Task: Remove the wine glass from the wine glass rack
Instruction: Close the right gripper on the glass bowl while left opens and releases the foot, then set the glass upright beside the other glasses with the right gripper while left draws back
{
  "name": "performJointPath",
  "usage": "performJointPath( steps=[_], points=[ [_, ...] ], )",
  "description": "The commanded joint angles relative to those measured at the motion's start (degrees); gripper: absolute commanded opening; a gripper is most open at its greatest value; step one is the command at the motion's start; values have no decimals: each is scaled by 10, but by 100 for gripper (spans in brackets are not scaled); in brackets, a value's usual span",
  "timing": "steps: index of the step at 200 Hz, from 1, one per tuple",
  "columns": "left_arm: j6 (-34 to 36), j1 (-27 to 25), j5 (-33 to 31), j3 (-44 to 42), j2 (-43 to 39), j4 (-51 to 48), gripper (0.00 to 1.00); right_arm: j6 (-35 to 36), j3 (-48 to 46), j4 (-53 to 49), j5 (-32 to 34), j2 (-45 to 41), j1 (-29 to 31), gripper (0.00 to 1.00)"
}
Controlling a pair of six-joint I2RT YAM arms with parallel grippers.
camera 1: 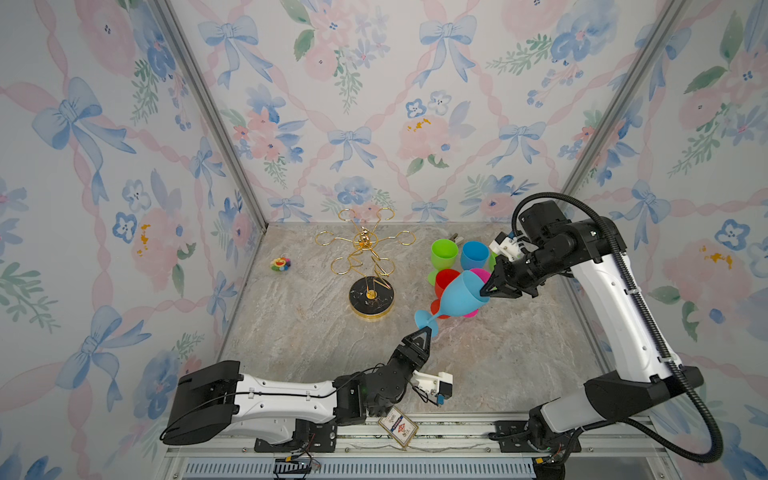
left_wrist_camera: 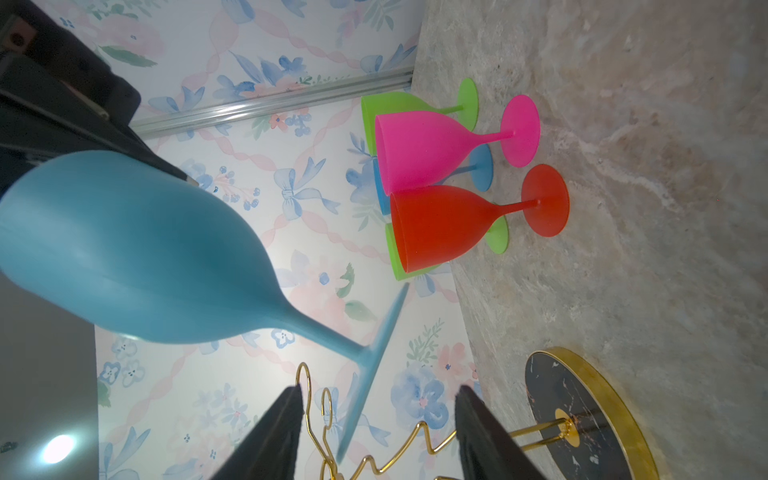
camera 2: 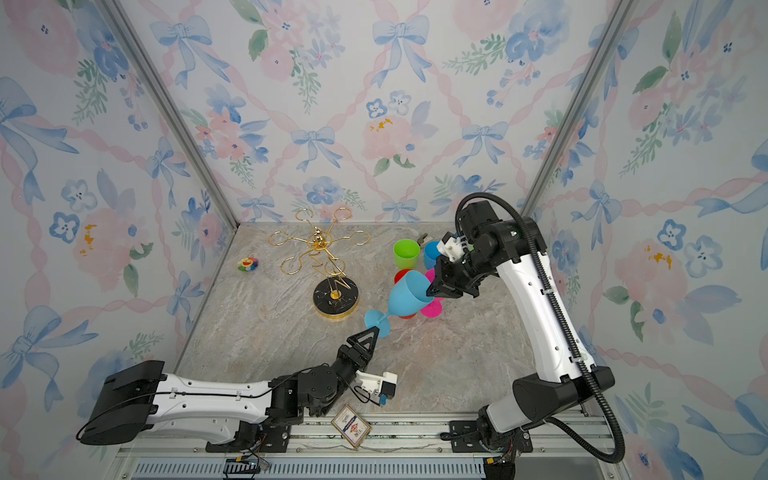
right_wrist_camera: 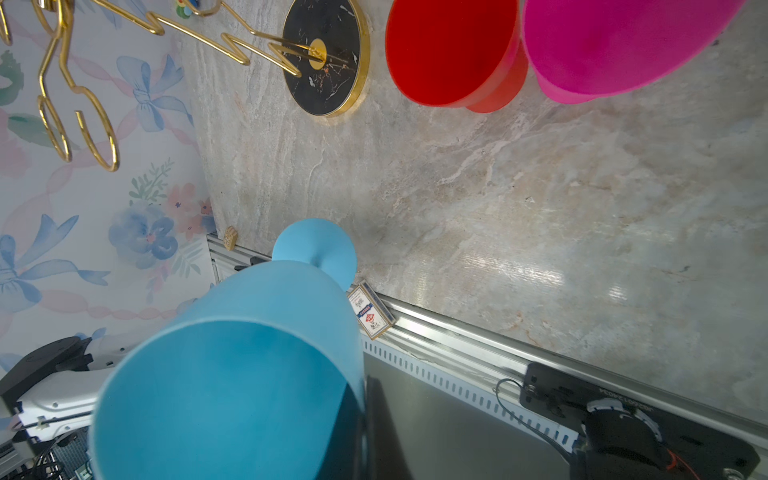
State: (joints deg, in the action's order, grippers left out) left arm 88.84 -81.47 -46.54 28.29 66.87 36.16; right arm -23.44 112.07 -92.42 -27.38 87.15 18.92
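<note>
The blue glass [camera 1: 459,297] is off the rack [camera 1: 365,257]. It hangs in the air to the right of the rack's black base, clear of the table [camera 1: 291,332], and every rack loop is empty. The right gripper [camera 1: 489,291] is clamped on the bowl rim. The long axis of the glass is tilted, running from the rim at the right gripper down to the foot, which points at the left gripper [camera 1: 424,333]. The left gripper is parted. In the left wrist view its fingers [left_wrist_camera: 274,432] straddle the foot edge without touching it. Judgement: the right arm alone carries the glass, so set-down falls to it. Other glasses [camera 1: 444,253] stand right of the rack, partly hidden behind the bowl. The bowl hides most of the right fingertips.
</note>
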Motion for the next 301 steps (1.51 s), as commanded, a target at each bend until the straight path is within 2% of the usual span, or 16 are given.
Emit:
performJointPath(
  steps=[1, 22, 71, 94, 115, 133, 144, 169, 216, 244, 301],
  points=[
    [-53, -8, 19, -6, -32, 7, 82, 7, 16, -49, 52, 3, 6, 0],
    [-97, -10, 20, -5, -59, 7, 90, 14, 12, -47, 81, 2, 6, 0],
    [-301, -10, 28, 22, -120, -17, 98, 16, -49, -16, 136, -19, 6, 0],
    [-377, -9, -26, 72, -117, -65, 98, 11, -85, -3, 194, -39, 6, 0],
    [-486, 5, -29, 148, -125, -169, 98, 2, -126, 9, 240, -62, 3, 0],
    [-623, 46, -4, 223, -123, -274, 98, -4, -159, 21, 270, -80, -4, 0],
    [-669, 70, 3, 258, -117, -317, 98, -6, -179, 30, 284, -90, -10, 0],
    [-681, 89, -15, 299, -104, -348, 98, -5, -218, 57, 294, -110, -45, 0],
    [-719, 114, 5, 357, -90, -403, 98, 9, -250, 111, 295, -114, -120, 0],
    [-760, 147, 36, 395, -91, -464, 98, 9, -255, 151, 313, -102, -142, 0],
    [-760, 156, 46, 410, -94, -490, 98, 26, -264, 195, 323, -65, -184, 0]
  ],
)
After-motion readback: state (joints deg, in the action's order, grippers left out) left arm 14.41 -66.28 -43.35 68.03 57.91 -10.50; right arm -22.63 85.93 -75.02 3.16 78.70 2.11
